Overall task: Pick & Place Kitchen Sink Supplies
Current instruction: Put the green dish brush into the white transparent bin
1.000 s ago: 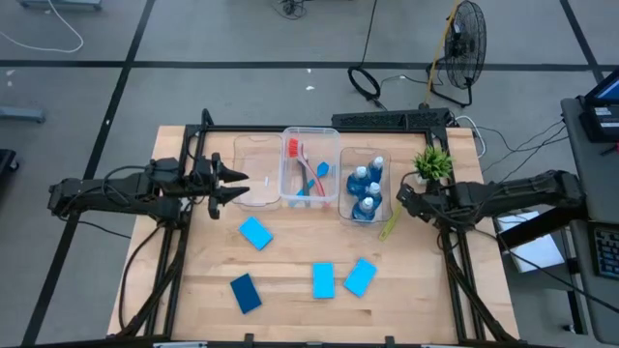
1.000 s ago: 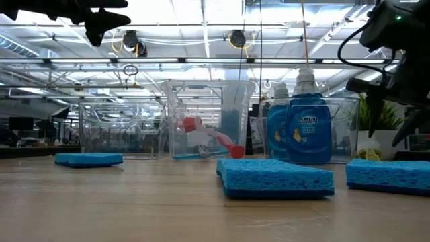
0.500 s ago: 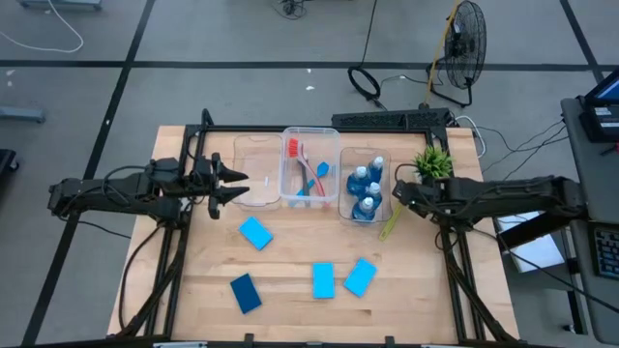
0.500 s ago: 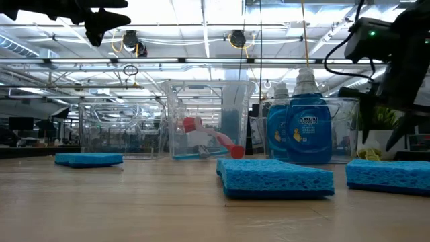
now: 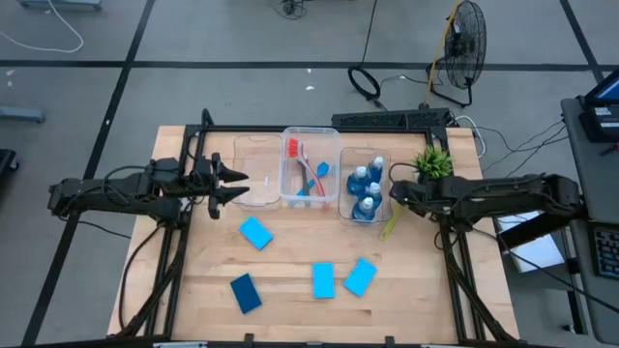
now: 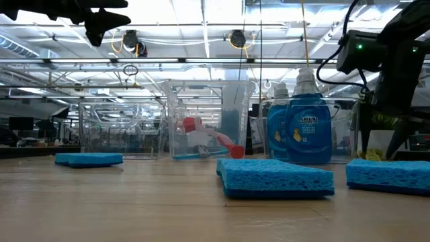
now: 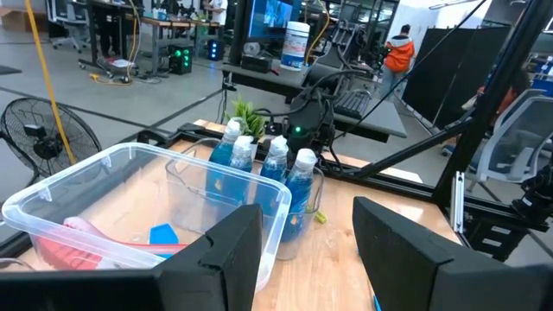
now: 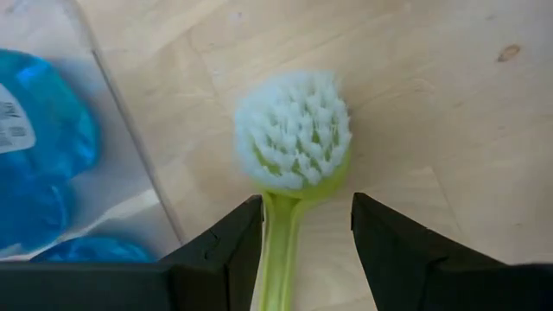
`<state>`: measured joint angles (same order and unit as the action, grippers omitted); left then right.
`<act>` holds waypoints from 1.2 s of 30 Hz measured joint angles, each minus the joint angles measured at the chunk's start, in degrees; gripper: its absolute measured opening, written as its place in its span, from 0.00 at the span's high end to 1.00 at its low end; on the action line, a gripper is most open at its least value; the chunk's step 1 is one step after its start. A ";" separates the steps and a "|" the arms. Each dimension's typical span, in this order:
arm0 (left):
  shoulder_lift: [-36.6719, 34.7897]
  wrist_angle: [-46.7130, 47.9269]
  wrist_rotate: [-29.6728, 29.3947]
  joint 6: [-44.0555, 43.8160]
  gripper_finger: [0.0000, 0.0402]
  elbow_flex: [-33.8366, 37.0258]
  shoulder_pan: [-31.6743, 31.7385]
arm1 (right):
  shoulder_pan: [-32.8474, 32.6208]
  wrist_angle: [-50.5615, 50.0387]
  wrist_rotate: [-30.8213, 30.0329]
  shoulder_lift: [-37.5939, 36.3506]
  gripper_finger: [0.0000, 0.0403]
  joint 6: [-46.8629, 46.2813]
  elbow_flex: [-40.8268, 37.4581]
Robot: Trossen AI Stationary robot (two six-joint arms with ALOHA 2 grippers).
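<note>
Beside the bottle bin: yellow-green brush [image 8: 289, 164] lies on the counter [image 8: 432, 104].
Right end effector [image 8: 298, 250]: released, fingers straddling the handle.
Handling: probably light, stiff, slim; take the handle below the bristles.
Left end effector [image 7: 298, 250]: released, waiting.

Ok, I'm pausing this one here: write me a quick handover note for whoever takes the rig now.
Right gripper: jaws open, straddling the yellow-green brush lying on the table beside the bottle bin; not gripped yet.
Left gripper: jaws open, empty, waiting over the empty left bin.
Done: four bottles in the right bin; red brush and a blue one in the middle bin.
Left: yellow-green brush, then four sponges lying loose on the table.
</note>
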<state>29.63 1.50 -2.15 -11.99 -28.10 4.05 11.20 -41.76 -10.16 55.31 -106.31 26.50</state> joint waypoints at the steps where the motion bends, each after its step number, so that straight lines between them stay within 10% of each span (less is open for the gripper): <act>1: 0.00 0.00 0.00 0.03 0.54 0.00 0.00 | 0.00 -0.04 0.24 0.45 0.59 0.00 0.00; 36: 0.00 -0.04 0.09 -2.02 0.54 0.00 0.00 | -0.04 -7.88 3.07 1.32 0.59 8.51 -0.20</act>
<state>29.63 1.45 -2.07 -14.02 -28.10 4.05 11.16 -49.63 -7.09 56.63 -97.80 26.30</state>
